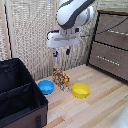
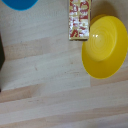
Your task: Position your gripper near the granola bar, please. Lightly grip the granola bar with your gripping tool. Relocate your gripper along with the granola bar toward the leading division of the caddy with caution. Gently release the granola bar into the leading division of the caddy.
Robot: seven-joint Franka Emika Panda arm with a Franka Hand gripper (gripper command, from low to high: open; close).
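The granola bar (image 1: 61,77) is a small orange-yellow and brown carton standing upright on the wooden table between the blue bowl and the yellow bowl. In the wrist view the granola bar (image 2: 80,19) shows its red lettering beside the yellow bowl. My gripper (image 1: 62,52) hangs well above the carton, blue-tipped fingers pointing down, apart and empty. The fingers do not show in the wrist view. The black caddy (image 1: 20,95) with its partition stands at the exterior view's left, near the front.
A blue bowl (image 1: 46,87) sits to the carton's left and a yellow bowl (image 1: 80,90) to its right in the exterior view; both show in the wrist view, blue bowl (image 2: 21,4), yellow bowl (image 2: 106,46). A brown drawer cabinet (image 1: 111,45) stands at the right.
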